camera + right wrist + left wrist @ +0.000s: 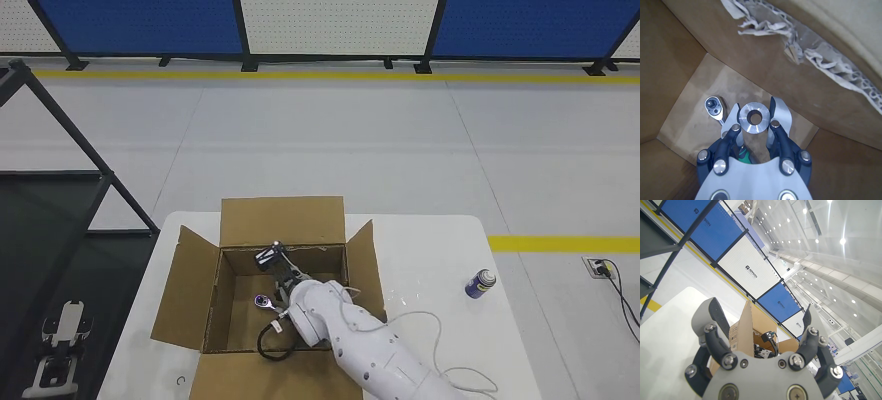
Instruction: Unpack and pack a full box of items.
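Now your right gripper (754, 106) sits clamped across the steel ring (754, 121), low inside the box (772, 75), beside the ratchet (713, 107). Expect it heavy, rigid and slick, so grip its rim squarely. Left gripper (762, 303) gapes apart.

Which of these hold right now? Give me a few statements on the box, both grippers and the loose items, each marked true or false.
1. The right gripper is shut on a metal ring inside the box. True.
2. The left gripper holds the ratchet wrench. False: the left gripper is open and empty, and the wrench lies on the box floor beside the ring.
3. The bottle stands inside the box. False: it stands on the table, outside the box and apart from it.
4. The box flaps are folded open. True.
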`<state>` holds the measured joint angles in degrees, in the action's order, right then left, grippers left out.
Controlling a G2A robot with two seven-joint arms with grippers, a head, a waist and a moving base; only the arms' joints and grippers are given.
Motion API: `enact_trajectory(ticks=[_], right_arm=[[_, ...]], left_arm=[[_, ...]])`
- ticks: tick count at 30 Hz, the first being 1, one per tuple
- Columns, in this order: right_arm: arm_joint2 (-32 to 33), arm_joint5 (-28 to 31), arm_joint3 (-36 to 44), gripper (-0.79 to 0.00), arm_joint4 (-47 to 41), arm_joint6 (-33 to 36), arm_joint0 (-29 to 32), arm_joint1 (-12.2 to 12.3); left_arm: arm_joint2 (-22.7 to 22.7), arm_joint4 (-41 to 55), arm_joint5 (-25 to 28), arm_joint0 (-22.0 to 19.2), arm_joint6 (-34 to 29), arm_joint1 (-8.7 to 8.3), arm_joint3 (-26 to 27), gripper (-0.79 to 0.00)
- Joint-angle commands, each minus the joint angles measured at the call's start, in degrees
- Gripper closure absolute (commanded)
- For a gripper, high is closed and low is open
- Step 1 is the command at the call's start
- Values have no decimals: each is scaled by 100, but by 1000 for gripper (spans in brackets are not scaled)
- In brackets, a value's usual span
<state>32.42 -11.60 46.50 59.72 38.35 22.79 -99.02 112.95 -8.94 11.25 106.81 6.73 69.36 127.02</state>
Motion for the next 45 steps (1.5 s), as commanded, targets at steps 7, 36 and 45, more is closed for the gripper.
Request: enact_trajectory(ticks=[7,36,45], right_arm=[[-34,133,-754,-299,-238,72,-266,-311],[1514,104,3247,-554,1719,38,1883,526],[2611,835,6766,-705,3101,-559,4068,1023]], left_arm=[[0,0,0,0,0,0,0,-785],[0,0,0,0,0,0,0,-785],[0,0,0,0,0,0,0,-785]])
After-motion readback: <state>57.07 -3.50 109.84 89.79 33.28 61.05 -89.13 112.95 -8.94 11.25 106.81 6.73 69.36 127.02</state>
